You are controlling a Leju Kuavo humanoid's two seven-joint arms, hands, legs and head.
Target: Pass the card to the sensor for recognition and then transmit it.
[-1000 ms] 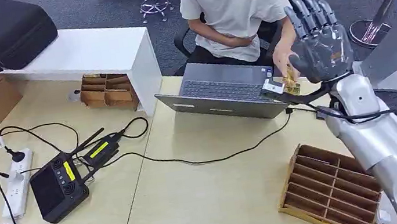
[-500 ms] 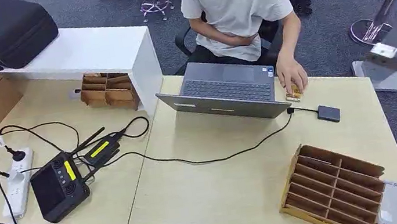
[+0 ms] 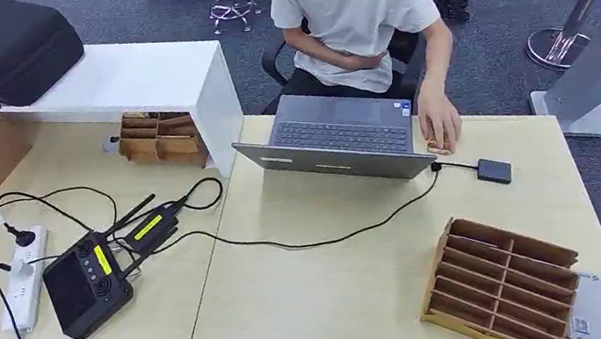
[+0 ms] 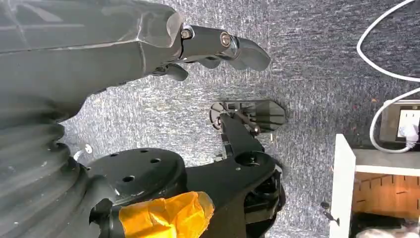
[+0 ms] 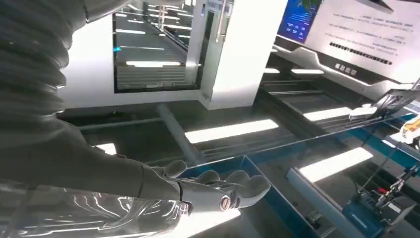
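Head view: small gold card (image 3: 438, 148) lies on worktop (image 3: 340, 288) by laptop (image 3: 336, 133), mostly under person's hand (image 3: 439, 121), near black reader box (image 3: 493, 171). Looks like hand-over stage, prob. done. Card's long axis & facing: can't tell, too covered. Left robot hand (image 4: 213, 49) and right robot hand (image 5: 213, 191) both empty, fingers loosely extended. Next, I'd guess: fetch another card.

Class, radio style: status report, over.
Left hand empty, over floor. Right hand empty, facing ceiling. Card under person's hand, beside laptop.

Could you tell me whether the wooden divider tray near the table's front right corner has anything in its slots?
Mostly empty, as far as shown: the wooden divider tray shows a thin pale edge, perhaps a card's, in the back left slot and only bare wood in every other visible slot.
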